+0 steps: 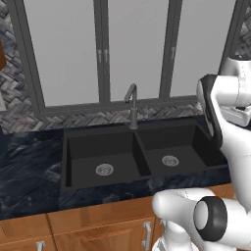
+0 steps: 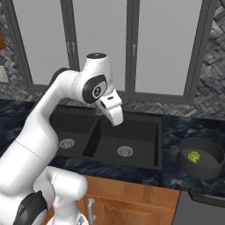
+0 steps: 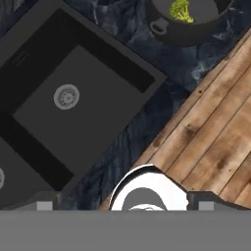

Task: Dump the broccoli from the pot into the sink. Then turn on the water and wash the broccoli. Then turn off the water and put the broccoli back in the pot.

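Observation:
The dark grey pot [image 2: 210, 169] stands on the counter right of the sink [image 2: 160, 145], with the yellow-green broccoli [image 2: 193, 156] inside it. In the hand view the pot [image 3: 169, 30] and the broccoli [image 3: 181, 10] sit at the top edge, beyond the right basin and its silver drain [image 3: 66, 96]. My gripper [image 2: 117, 119] hangs above the sink's middle, well left of the pot. Its fingertips [image 3: 46, 202] stand wide apart at the bottom of the hand view, open, with nothing between them. The gooseneck faucet [image 1: 131, 105] rises behind the divider of the black sink [image 1: 63, 147].
Dark marbled counter [image 1: 29, 166] surrounds the sink. Wooden cabinet fronts [image 1: 98, 220] with handles run below it, and wood floor [image 3: 215, 122] lies in front. Grey-framed windows [image 1: 68, 49] stand behind the faucet. A dark grey panel [image 2: 202, 213] lies under the pot's end of the counter.

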Tool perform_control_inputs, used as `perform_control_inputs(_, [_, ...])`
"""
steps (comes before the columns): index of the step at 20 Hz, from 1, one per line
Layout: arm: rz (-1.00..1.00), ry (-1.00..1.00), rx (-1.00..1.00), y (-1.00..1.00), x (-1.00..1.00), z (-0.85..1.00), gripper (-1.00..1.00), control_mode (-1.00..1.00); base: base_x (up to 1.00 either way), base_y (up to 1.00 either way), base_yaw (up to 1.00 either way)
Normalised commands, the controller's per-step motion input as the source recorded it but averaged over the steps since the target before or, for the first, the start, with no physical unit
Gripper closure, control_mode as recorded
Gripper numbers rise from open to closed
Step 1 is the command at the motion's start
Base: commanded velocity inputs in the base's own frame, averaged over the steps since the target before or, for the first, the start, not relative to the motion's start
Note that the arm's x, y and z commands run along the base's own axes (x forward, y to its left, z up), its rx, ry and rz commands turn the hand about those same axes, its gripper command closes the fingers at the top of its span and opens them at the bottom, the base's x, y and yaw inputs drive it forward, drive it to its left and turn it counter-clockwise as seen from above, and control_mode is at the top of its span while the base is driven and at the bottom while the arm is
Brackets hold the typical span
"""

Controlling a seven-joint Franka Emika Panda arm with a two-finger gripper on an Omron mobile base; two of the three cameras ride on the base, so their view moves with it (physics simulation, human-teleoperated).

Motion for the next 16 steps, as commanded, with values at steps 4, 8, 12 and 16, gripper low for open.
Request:
perform_control_inputs(4, [-0.34, 0.16, 0.02, -0.63, 0.00, -0.12, -1.00, -1.00, 0.00, 0.00, 0.00])
perform_control_inputs(8, [-0.33, 0.09, 0.01, -0.58, 0.00, -0.17, -1.00, -1.00, 0.00, 0.00, 0.00])
perform_control_inputs(12, [-0.29, 0.01, 0.00, -0.51, 0.00, -0.20, -1.00, -1.00, 0.00, 0.00, 0.00])
perform_control_inputs(16, [-0.23, 0.00, 0.00, -0.45, 0.00, -0.17, -1.00, -1.00, 0.00, 0.00, 0.00])
